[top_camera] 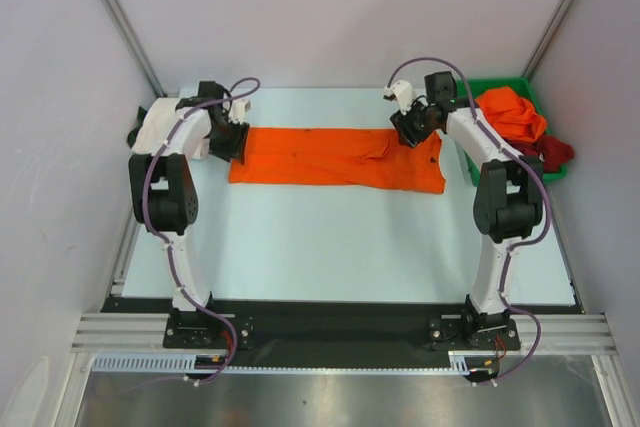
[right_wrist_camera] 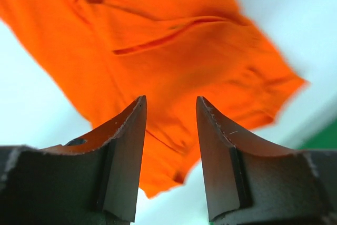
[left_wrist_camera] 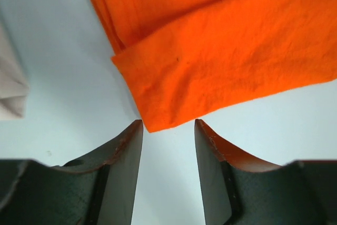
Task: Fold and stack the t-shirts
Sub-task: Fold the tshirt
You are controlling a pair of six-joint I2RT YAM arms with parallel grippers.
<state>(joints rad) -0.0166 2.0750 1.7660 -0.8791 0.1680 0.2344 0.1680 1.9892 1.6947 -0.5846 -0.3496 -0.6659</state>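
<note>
Top external view: one orange t-shirt (top_camera: 335, 157) lies flat on the counter (top_camera: 330, 247). It is folded into a long band running left to right, nearer the far edge than the near edge. The left arm (top_camera: 165, 187) reaches to the band's left end and the right arm (top_camera: 500, 187) to its right end. From this height the gap of either set of jaws cannot be judged. A green bin (top_camera: 500, 84) stands at the far right corner of the counter. It holds a crumpled orange t-shirt (top_camera: 510, 112), and a dark red t-shirt (top_camera: 555, 152) lies at the bin's near right corner.

Left wrist view: the left jaws stand partly open with bare counter between the tips, and they grip nothing. The corner of the folded band lies just ahead of the gap, clear of both tips. Stacked cloth layers show along the band's edge, a detail the top view does not resolve. A pale cloth (left_wrist_camera: 10, 85) lies at the left edge of this frame, apart from the orange band. The top view shows it behind the white arm.

Right wrist view: the right jaws stand partly open and grip nothing. The orange band fills the frame beyond them, blurred, with a fold line across it. This view shows the band's corner close to a green sliver of the bin at the frame's right edge.
</note>
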